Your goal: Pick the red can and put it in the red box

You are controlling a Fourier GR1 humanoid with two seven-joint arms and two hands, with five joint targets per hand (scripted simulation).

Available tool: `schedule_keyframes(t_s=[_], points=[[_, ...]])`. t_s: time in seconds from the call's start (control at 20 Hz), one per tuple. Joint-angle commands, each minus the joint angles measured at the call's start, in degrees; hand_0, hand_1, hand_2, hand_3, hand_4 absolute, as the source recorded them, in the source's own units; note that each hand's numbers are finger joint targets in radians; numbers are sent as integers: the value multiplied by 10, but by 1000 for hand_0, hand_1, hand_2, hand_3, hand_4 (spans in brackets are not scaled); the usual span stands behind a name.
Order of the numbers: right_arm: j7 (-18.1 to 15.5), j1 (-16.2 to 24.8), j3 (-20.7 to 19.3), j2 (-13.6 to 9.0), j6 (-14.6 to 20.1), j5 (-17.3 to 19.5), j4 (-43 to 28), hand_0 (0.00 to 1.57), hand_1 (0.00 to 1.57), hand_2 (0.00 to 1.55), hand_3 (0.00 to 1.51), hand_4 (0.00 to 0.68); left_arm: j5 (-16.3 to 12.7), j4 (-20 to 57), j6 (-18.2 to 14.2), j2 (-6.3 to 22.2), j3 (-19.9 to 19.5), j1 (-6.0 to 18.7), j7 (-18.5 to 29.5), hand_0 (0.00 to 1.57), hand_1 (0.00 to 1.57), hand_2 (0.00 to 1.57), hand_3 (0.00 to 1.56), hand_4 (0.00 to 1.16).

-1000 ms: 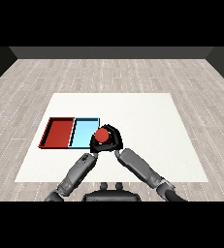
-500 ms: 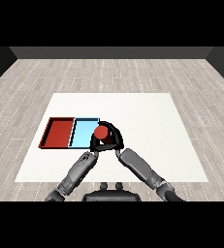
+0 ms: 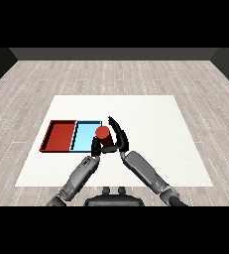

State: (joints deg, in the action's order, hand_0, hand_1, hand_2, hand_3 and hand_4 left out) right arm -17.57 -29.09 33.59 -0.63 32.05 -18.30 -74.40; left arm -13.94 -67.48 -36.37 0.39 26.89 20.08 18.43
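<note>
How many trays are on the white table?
2. The red tray lies at the left; the light blue tray lies directly beside it on its right, next to the red can. None seems hidden.

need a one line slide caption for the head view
Left robot hand curls round the red cylindrical can at the light blue tray's right edge; the red tray lies beyond.

A flat white rectangular table (image 3: 150,124) stood on the grey plank floor (image 3: 111,74). On it lay 2 shallow trays side by side, touching: a red tray (image 3: 60,137) and a light blue tray (image 3: 85,135).
</note>
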Motion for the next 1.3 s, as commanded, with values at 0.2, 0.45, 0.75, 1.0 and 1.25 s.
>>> schedule_keyframes(t_s=[0.2, 0.45, 0.75, 1.0, 1.25], points=[[1, 22, -91, -32, -49, 12, -54, 0, 0, 0, 0, 0, -9, -7, 34, 19, -22, -33, 21, 1571, 1571, 1571, 1489, 1144], [-14, 120, -116, -77, -57, 8, -162, 0, 0, 0, 0, 0, 23, -29, 9, 42, -36, -26, -2, 1571, 1571, 1571, 1481, 1140], [-22, 226, -175, -151, -100, -29, -215, 0, 0, 0, 0, 0, 70, -44, -20, 118, -52, -16, -63, 1571, 1571, 1569, 1467, 1130], [6, 283, -188, -174, -77, -20, -268, 0, 0, 0, 0, 0, 50, -4, 35, 222, -134, -8, -67, 1571, 1571, 1549, 1459, 1120], [3, 306, -234, -212, -114, -26, -243, 0, 0, 0, 0, 0, 27, 61, 66, 247, -195, -13, -53, 1571, 1571, 1571, 1491, 1124]])
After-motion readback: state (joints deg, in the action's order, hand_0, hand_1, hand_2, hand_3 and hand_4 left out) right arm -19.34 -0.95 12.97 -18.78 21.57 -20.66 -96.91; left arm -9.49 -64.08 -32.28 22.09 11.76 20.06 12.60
